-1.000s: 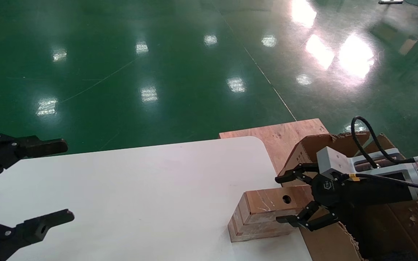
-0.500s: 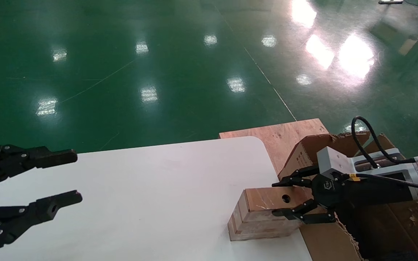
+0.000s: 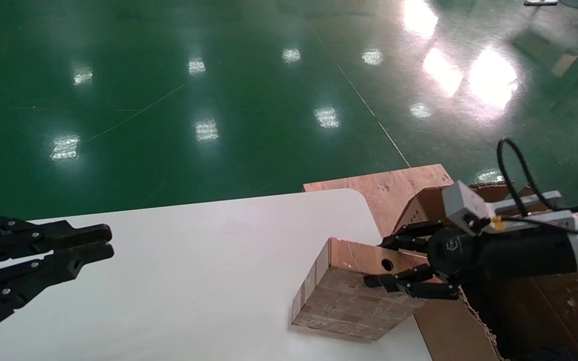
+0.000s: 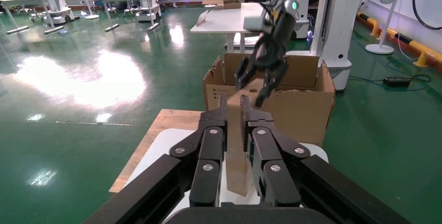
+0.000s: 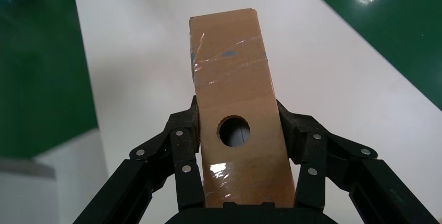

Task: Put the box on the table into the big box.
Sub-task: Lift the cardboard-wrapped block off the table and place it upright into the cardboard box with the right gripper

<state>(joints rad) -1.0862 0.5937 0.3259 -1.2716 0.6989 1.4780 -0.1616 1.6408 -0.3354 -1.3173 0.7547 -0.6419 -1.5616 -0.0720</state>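
Fingers (image 5: 185,146) of the right gripper (image 3: 403,263) are clamped on the two long sides of the box (image 3: 349,293), one to each side of the round hole in its narrow face, as the right wrist view shows. Box: light-brown block with layered striped sides, tilted, its gripped end raised and its far end lower over the surface (image 3: 193,271), at about 4 o'clock on that surface in the head view; whether the low end touches the surface cannot be told. Right arm: reaches in from 3 o'clock, passing above the big box (image 3: 449,331), a brown cardboard carton with ragged flap edges standing just beside the surface's right edge. Flat wooden board (image 3: 394,185): lies under the carton and shows past the rounded corner of the surface at about 1 o'clock. Left gripper (image 3: 96,243): held above the surface at 9 o'clock, well apart from the box, its fingers (image 4: 216,130) drawn nearly together with only a narrow gap and nothing between them. Green glossy floor (image 3: 193,90): fills the view beyond, at 12 o'clock.
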